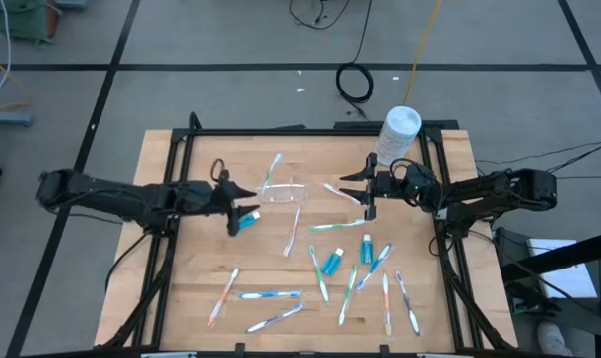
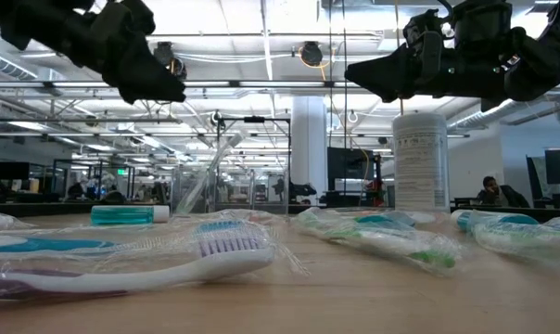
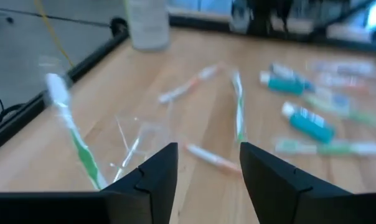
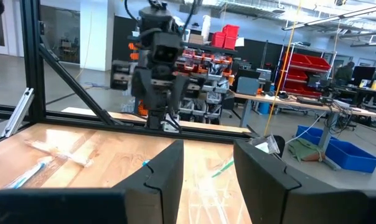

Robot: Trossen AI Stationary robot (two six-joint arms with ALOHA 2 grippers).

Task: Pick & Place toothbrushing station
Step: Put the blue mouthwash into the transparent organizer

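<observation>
**Both grippers hanging beside the cup**

The left gripper (image 1: 249, 215) is hovering left of the clear cup (image 1: 286, 192) — fingers apart, holding nothing. The cup is standing upright, a toothbrush (image 1: 271, 172) poking out. Toothbrushes and toothpaste tubes (image 1: 332, 263) are lying scattered below. The right gripper (image 1: 367, 189) is waiting right of the cup — fingers apart, empty.

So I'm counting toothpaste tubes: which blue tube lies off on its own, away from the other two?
The blue tube just below the left gripper, left of the clear cup. The other two tubes lie together among the toothbrushes further right.
</observation>
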